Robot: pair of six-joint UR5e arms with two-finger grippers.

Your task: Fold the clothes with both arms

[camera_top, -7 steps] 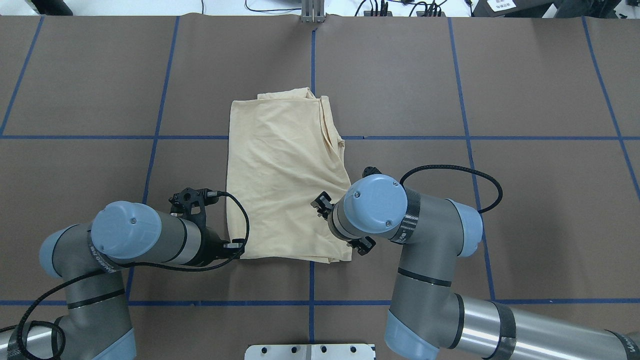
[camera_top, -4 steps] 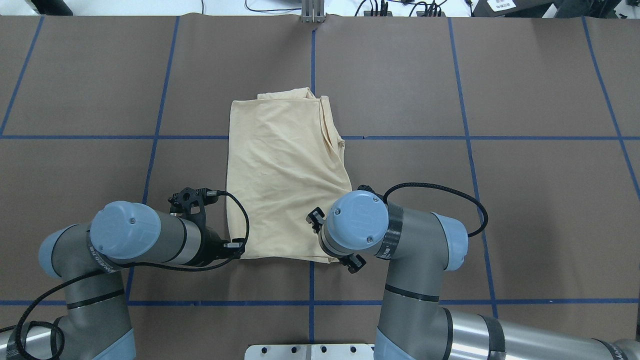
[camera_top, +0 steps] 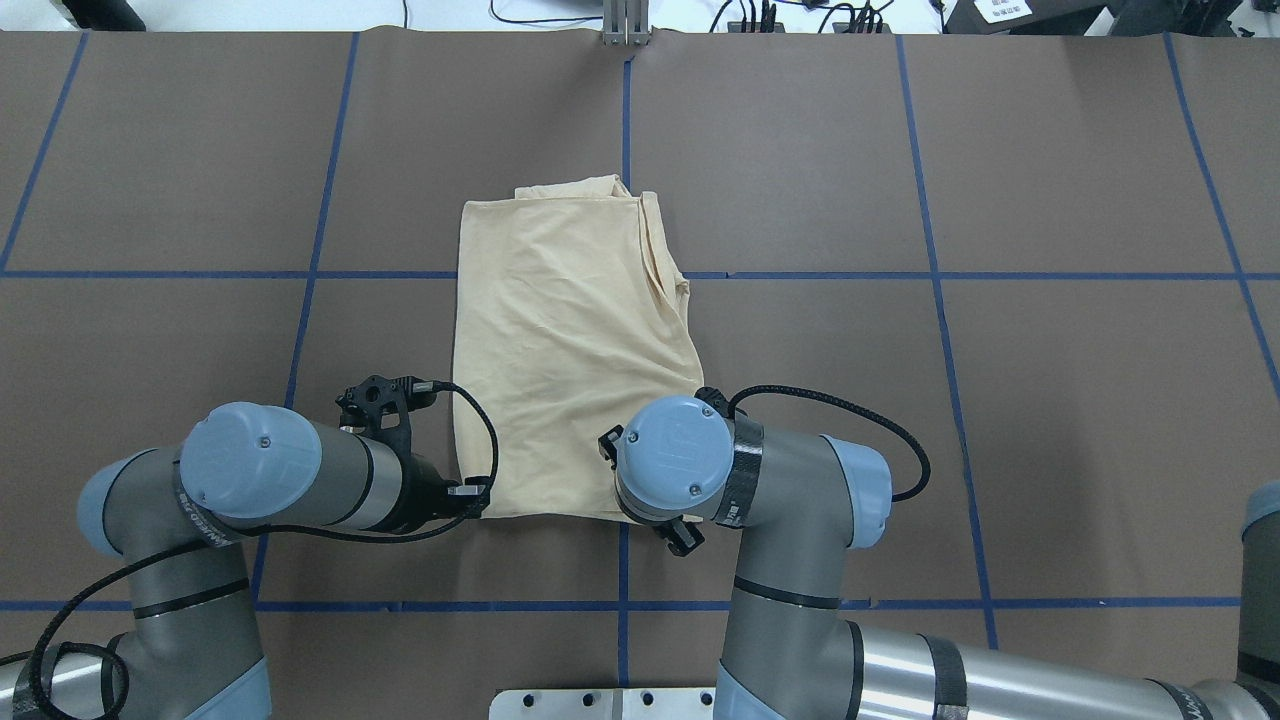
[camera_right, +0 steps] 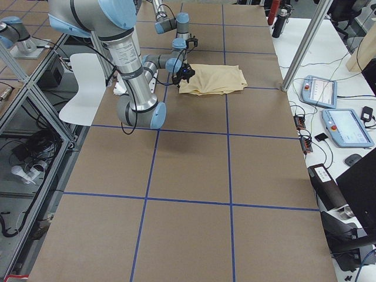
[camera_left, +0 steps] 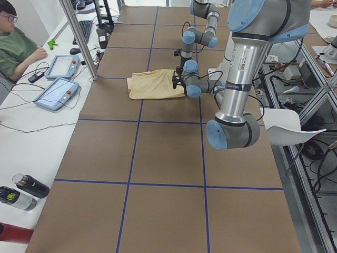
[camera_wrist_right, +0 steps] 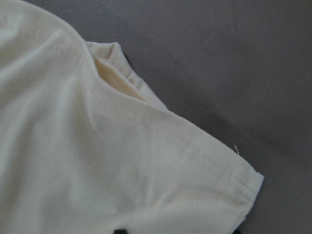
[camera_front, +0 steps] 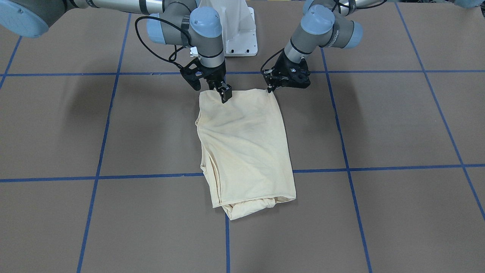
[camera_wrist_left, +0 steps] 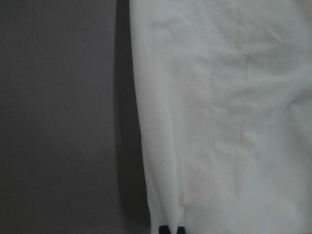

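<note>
At T-shirt's near edge — my L claw pinches one corner, R claw splayed over other — prob. for even lift.

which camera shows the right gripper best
The exterior front-facing view: the right gripper shows unobstructed, pointing down onto the T-shirt edge near the robot. Overhead, its own wrist hides most of it. The right wrist view catches only dark fingertips at the bottom edge. The side views show it small.
</note>
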